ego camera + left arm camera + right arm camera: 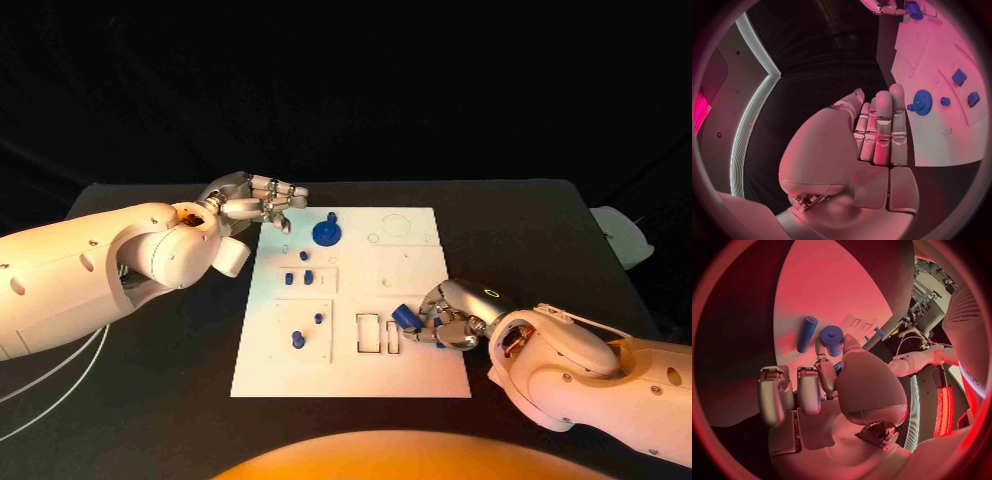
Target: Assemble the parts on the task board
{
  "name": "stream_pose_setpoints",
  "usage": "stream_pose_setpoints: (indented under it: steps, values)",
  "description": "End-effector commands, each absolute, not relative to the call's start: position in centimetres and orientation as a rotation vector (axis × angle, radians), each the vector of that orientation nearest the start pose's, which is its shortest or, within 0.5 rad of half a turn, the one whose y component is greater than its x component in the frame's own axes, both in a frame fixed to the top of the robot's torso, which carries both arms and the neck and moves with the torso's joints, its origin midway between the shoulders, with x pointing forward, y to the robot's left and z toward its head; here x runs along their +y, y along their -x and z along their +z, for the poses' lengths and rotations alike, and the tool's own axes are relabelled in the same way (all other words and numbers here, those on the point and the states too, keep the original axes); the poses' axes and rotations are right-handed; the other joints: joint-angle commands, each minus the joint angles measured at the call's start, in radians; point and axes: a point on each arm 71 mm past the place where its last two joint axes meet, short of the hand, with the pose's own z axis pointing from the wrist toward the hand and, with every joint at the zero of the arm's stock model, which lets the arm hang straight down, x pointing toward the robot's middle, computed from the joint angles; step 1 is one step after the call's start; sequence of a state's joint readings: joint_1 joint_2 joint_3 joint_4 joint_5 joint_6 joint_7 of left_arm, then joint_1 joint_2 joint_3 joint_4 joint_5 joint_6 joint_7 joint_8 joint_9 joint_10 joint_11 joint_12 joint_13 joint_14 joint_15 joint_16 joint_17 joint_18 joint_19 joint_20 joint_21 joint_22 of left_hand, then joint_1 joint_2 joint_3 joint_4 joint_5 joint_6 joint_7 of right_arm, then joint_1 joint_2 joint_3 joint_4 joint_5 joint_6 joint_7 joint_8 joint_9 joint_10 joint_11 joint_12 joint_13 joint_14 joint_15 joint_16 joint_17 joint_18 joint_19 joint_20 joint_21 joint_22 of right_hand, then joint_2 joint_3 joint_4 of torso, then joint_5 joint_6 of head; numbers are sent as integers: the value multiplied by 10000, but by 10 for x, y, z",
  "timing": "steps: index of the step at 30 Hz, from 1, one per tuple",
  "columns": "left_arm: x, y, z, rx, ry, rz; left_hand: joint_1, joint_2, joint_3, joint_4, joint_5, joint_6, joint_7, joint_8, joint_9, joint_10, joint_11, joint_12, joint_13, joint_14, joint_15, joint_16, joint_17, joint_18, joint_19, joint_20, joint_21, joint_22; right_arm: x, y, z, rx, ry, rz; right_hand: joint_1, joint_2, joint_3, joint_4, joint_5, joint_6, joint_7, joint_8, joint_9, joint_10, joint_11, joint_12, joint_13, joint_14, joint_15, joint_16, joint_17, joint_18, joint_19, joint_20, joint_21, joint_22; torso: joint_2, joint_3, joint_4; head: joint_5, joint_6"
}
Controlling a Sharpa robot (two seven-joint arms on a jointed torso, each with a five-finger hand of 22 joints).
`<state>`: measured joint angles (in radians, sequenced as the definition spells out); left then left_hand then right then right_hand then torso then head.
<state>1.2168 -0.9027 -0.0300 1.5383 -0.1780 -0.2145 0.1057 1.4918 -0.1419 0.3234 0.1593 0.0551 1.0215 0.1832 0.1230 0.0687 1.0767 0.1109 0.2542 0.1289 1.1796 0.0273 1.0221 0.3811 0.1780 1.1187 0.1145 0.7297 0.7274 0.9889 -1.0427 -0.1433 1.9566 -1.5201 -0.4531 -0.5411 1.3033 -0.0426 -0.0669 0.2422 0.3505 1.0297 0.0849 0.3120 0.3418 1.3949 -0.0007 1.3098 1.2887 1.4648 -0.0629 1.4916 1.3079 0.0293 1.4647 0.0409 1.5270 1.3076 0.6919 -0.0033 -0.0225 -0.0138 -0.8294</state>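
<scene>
The white task board [411,262] lies in the middle of the table. A blue gear [327,233] [922,102] stands near its far edge, and several small blue parts, such as one peg [297,340], sit down its left side. My right hand [450,320] [826,390] hovers over the board's near right part and pinches a blue part [404,318] [832,336] between thumb and finger, just beside two rectangular slots [369,333]. A blue cylinder [806,333] lies on the board beyond it. My left hand [260,205] [879,130] hovers at the board's far left corner, fingers straight, holding nothing.
The black table [159,340] surrounds the board with free room on every side. A pale object [623,235] sits at the table's right edge. Thin cables [51,375] trail under my left arm.
</scene>
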Motion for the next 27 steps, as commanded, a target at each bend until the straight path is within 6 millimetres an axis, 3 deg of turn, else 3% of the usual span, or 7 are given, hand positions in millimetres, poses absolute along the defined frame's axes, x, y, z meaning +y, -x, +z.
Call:
stream_pose_setpoints:
  steps: [1, 4, 15, 20, 27]
  values:
    - [225, -485, -181, 17397, 10274, -13885, -26, 44, -14, -19, -20, -69, 19, 33, -1, -56, 12, 44, 11, -46, 22, -39, -14, 63, 33, 7, -33, -10, -200, -339, -263, 19371, -1624, 4935, 308, 187, 168, -176, 93, 59, -139, 111, 108, 65, -47, 61, 41, 793, -85, 52, 1272, -212, 958, -43, 58, 2525, -6, 0, -5, -8, -13]
    - [225, -485, -182, 17401, 10278, -13880, -19, 44, -13, -26, -19, -74, 17, 34, -1, -64, 11, 51, 12, -47, 21, -40, -15, 63, 35, 7, -37, -14, -200, -337, -259, 19125, -2198, 5212, 391, 217, 249, -188, 447, 161, -192, 152, 149, 137, -91, 133, 149, 818, -118, 122, 1393, -236, 989, -71, 172, 2557, -8, 0, -3, -24, -13]
    - [225, -485, -183, 17397, 10293, -13871, -6, 47, -9, -37, -19, -79, 14, 37, -1, -73, 9, 62, 14, -48, 20, -40, -16, 64, 38, 7, -42, -19, -195, -330, -244, 18755, -3574, 6118, 342, 206, 302, -88, 776, 272, -253, 169, 197, 217, -145, 194, 257, 834, -165, 173, 1476, -260, 1019, -115, 282, 2588, -3, -10, 5, -29, 26]
    - [225, -484, -183, 17426, 10284, -13893, 6, 53, -5, -47, -19, -81, 14, 40, -1, -80, 7, 74, 16, -49, 18, -40, -17, 65, 41, 6, -47, -24, -190, -329, -244, 18897, -3553, 6249, 338, 188, 312, -72, 845, 274, -254, 160, 202, 227, -149, 200, 274, 834, -170, 177, 1482, -261, 1021, -121, 288, 2590, 8, -9, 12, -35, 93]
    - [225, -484, -183, 17432, 10280, -13899, 6, 53, -5, -47, -19, -81, 14, 40, -1, -80, 7, 74, 16, -49, 18, -40, -17, 65, 41, 6, -47, -24, -174, -329, -251, 19836, -3166, 6437, 147, 133, 252, 96, 787, 286, -236, 133, 218, 236, -134, 185, 289, 833, -162, 180, 1483, -261, 1020, -126, 287, 2589, 13, -8, 13, 5, 74]
